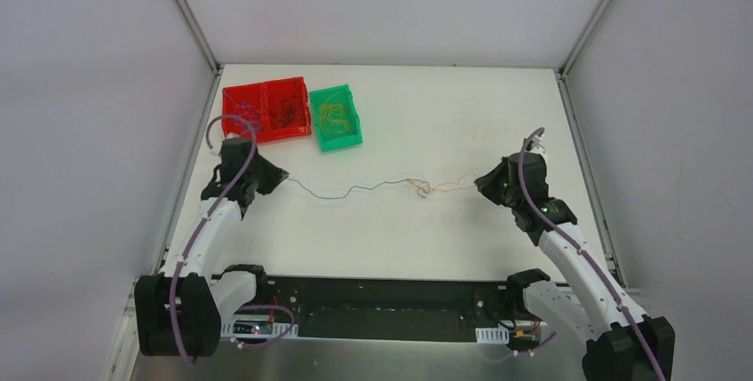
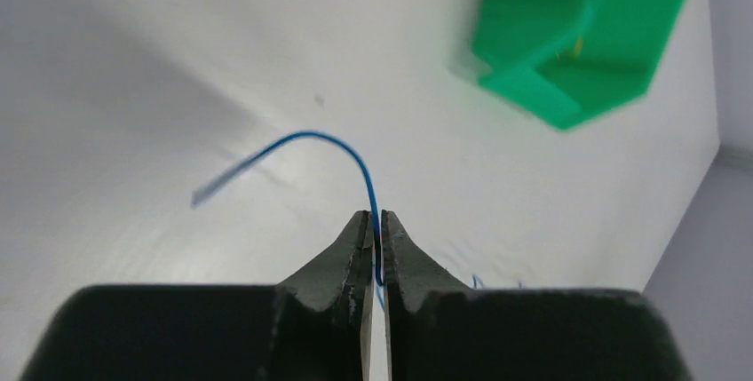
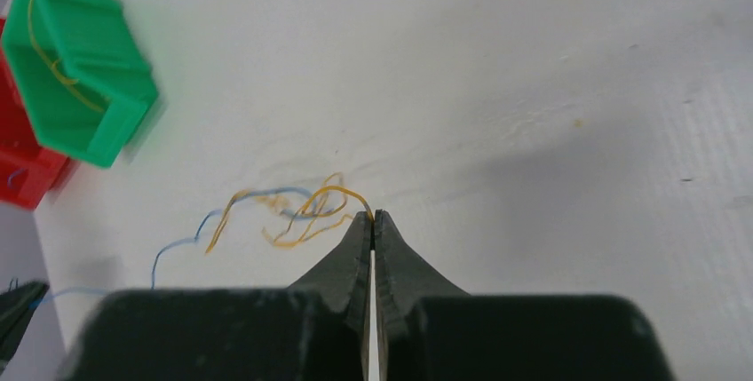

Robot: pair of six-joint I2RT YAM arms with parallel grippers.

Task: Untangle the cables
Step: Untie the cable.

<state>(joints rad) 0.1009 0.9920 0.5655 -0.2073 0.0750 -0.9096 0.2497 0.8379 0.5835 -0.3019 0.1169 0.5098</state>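
Note:
A thin blue cable runs across the table from my left gripper to a small knot of blue and yellow-orange cables. From the knot a yellow-orange cable leads on to my right gripper. In the left wrist view the left gripper is slightly open around the blue cable, whose free end arcs up and to the left. In the right wrist view the right gripper is shut on the yellow-orange cable, beside loose loops and the blue strand.
A red two-compartment bin holding dark and blue wires stands at the back left. A green bin with yellow wires stands just to its right. White walls close in the table on three sides.

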